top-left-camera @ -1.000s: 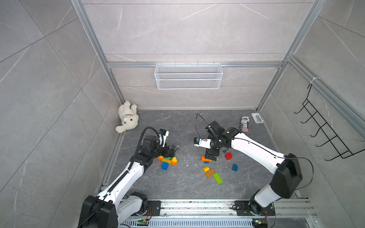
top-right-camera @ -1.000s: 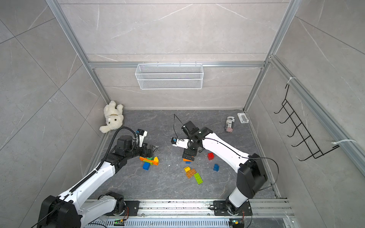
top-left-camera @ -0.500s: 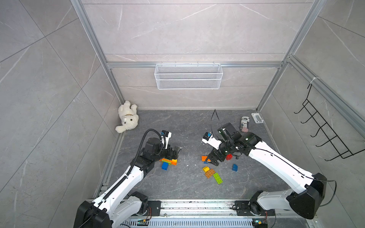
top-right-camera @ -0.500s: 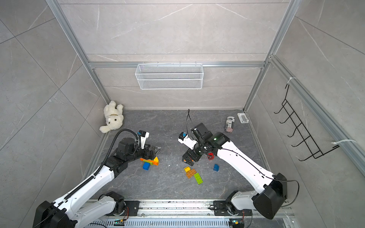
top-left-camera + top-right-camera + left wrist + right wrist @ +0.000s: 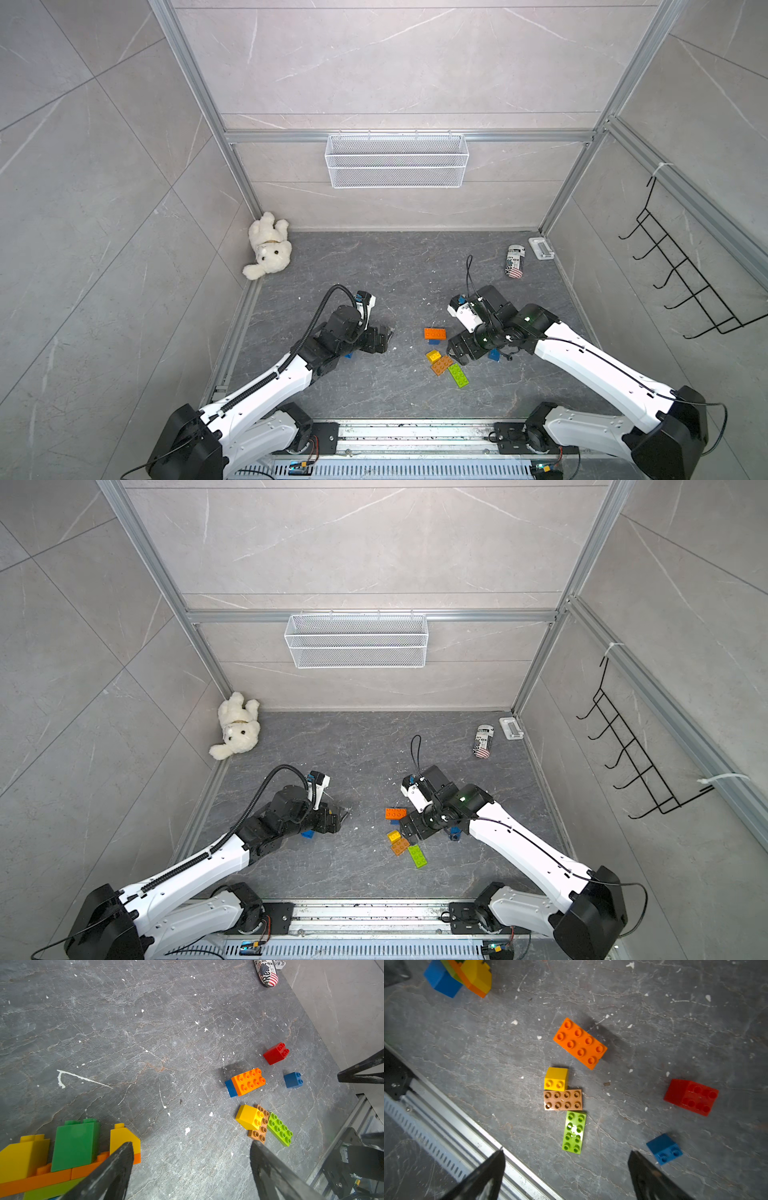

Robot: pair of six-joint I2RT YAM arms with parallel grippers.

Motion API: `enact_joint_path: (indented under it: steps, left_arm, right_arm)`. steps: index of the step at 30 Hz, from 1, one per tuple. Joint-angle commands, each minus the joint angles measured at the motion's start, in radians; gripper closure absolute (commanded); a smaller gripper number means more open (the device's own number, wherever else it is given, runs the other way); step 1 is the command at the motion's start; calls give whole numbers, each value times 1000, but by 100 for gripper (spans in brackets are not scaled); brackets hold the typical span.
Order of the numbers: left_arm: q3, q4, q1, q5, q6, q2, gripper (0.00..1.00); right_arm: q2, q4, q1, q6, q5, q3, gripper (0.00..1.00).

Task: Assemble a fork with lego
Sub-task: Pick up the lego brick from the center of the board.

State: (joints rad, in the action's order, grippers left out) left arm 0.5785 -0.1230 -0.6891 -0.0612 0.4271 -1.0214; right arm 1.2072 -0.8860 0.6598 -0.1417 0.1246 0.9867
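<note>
A joined lego piece (image 5: 72, 1147) of yellow, green, orange and lime bricks lies beside one finger of my left gripper (image 5: 190, 1142), which is open over bare floor. In both top views the left arm hides most of that piece, and the left gripper (image 5: 384, 334) hangs low. Loose bricks lie mid-floor: an orange oblong (image 5: 434, 333) on a blue one, a yellow slope (image 5: 433, 356), a brown plate (image 5: 441, 365) and a lime plate (image 5: 458, 375). My right gripper (image 5: 455, 351) (image 5: 566, 1151) is open above them, holding nothing. A red brick (image 5: 691, 1097) and a small blue brick (image 5: 493, 354) lie beside it.
A white teddy bear (image 5: 268, 245) lies in the back left corner. A printed can (image 5: 515, 261) and a small white part (image 5: 541, 248) lie at the back right. A wire basket (image 5: 397, 166) hangs on the back wall, a hook rack (image 5: 685, 286) on the right wall.
The right arm has swung out to the right and its gripper has come nearer the front, over the loose bricks. The left gripper has shifted right, off the joined piece. Both jaws have narrowed a little.
</note>
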Motion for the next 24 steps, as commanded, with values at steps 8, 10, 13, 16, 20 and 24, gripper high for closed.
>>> enact_joint_path:
  steps: [8,10,13,16,20,24]
  left_arm:
    - [-9,2,-6,33,16,8,10]
    - [-12,3,-6,31,16,9,10]
    - [-21,11,-6,14,16,7,10]
    - [-23,14,-6,-4,11,8,9]
    - [-21,9,-4,-13,-4,8,9]
    - [-25,1,-4,-12,-8,13,9]
  right_arm:
    - [85,0,148,-277,-214,-105,28]
    - [99,8,180,-324,-243,-122,28]
    - [134,43,212,-375,-272,-152,29]
    - [181,103,232,-408,-276,-159,30]
    - [261,142,256,-426,-283,-145,31]
    - [302,170,281,-442,-290,-165,33]
